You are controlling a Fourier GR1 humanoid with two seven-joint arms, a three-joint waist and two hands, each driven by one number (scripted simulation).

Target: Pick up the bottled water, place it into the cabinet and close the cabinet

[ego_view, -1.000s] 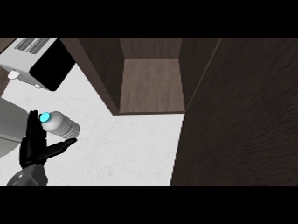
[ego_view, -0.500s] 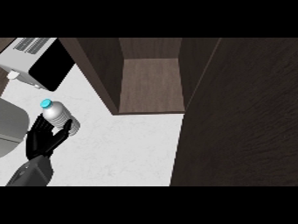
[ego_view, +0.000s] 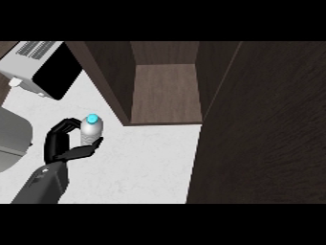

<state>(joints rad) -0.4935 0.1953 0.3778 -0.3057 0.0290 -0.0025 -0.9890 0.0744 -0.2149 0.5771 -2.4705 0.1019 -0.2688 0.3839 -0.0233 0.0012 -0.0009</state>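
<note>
While your left hand [ego_view: 63,143] curls its fingers round the bottled water [ego_view: 91,128], treat it as smooth, likely slippery; carry mid-body toward the cabinet [ego_view: 164,95] at two o'clock.

At my 11 o'clock: white toaster [ego_view: 26,64] w/ slots on top & black side panel, on the pale counter [ego_view: 147,162]. At 9 o'clock: grey rounded appliance, partly cut off.

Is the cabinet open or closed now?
Open. The cabinet shows its bare inside shelf, and its door is swung out at the right.
</note>
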